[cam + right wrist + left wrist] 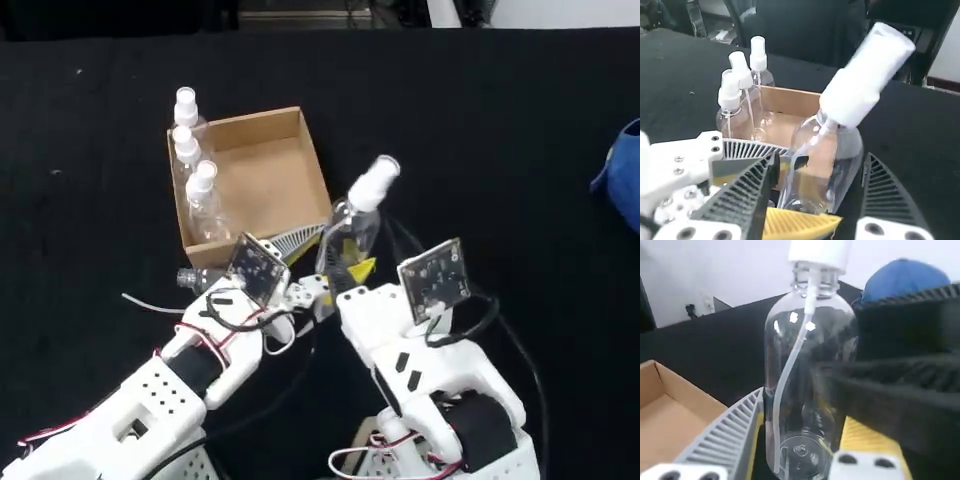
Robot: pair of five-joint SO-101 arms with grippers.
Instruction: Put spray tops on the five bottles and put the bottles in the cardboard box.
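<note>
The left gripper (pixel 802 415) is clamped on the lower body of a clear spray bottle (pixel 348 228), with a grey ribbed finger on one side and a yellow one on the other. It holds the bottle just off the near corner of the cardboard box (pixel 265 185). The right gripper (pixel 822 165) stands open, its two black ribbed fingers straddling the same bottle just above the left gripper's fingers; a gap shows at one of them. The white spray top (pixel 865 75) sits in the bottle's neck at a slant, above both grippers, its dip tube running down inside. Beyond the left gripper, three capped bottles (pixel 190 150) stand in a row along the left side wall of the box. Another clear bottle (pixel 195 278) lies on the black tabletop (pixel 480 130) beside the left arm's wrist. A blue cap (pixel 622 185) lies well off beyond the right gripper.
</note>
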